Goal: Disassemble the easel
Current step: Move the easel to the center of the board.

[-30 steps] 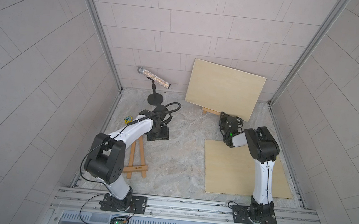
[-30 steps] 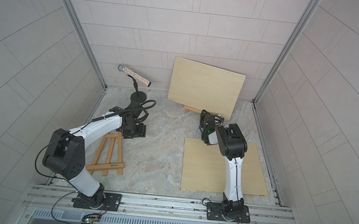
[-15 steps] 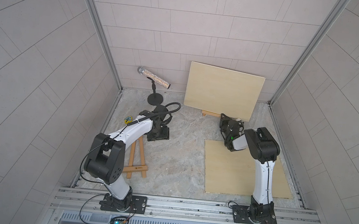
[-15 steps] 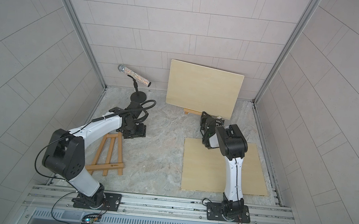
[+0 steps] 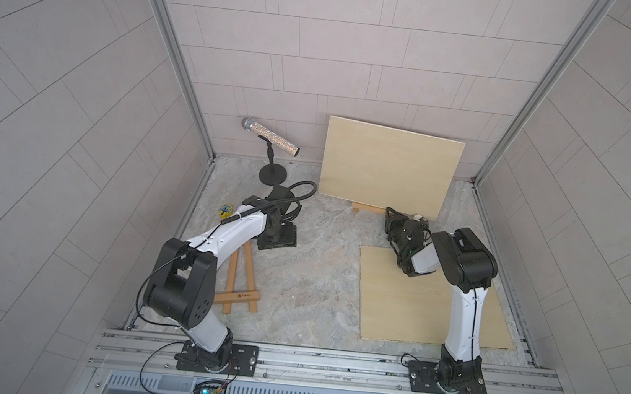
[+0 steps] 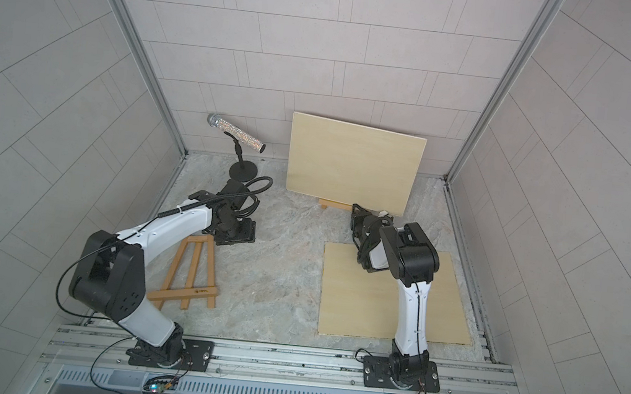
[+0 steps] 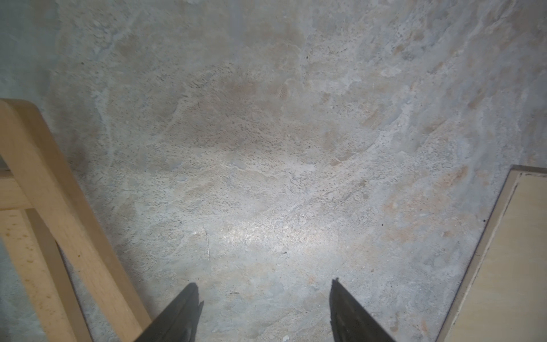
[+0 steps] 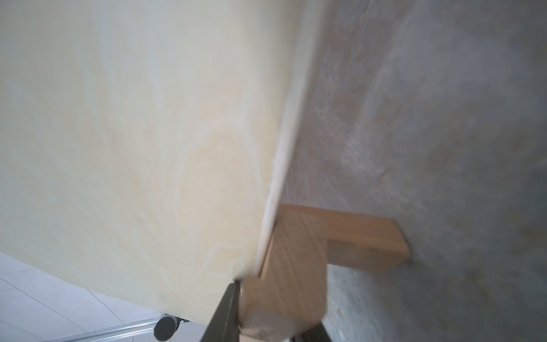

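Lower left: flat easel [image 5: 237, 277] lying on surface [image 5: 317, 278]. Left gripper [image 7: 263, 291] released, jaws apart above bare surface just beside it. Upper centre-left: glitter microphone [image 5: 270, 137] on stand. Centre back: plywood panel [image 5: 388, 169] upright on standing easel [image 5: 368, 208]. Right gripper [image 8: 275, 308] clenched on standing easel's wood, below panel's lower corner. Right: 2nd panel [image 5: 414, 308] flat on surface.
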Controlling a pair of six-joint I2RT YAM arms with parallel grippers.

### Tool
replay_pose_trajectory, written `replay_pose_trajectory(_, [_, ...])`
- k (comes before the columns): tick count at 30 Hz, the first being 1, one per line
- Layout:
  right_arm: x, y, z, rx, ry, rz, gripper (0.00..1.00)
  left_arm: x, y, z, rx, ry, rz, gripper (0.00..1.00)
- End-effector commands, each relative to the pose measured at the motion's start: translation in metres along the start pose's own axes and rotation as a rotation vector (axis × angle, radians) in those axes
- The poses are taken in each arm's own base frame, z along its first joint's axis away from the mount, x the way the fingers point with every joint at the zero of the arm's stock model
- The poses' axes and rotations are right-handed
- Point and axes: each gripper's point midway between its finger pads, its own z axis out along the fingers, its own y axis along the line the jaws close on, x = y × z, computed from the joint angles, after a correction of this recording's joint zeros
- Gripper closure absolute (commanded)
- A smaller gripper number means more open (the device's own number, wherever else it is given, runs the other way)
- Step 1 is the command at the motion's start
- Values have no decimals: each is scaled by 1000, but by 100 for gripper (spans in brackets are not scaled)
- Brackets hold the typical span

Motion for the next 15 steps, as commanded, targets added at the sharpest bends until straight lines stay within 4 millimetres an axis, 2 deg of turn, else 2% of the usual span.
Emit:
replay_pose_trajectory(1, [37,-44,-17,146,145,-45,100,2,8,-11,-5,-23,-3,27])
replay_pose_trajectory(15, [88,-60,-50,206,411,-115,100,7,47,-31,-19,-81,-74,26])
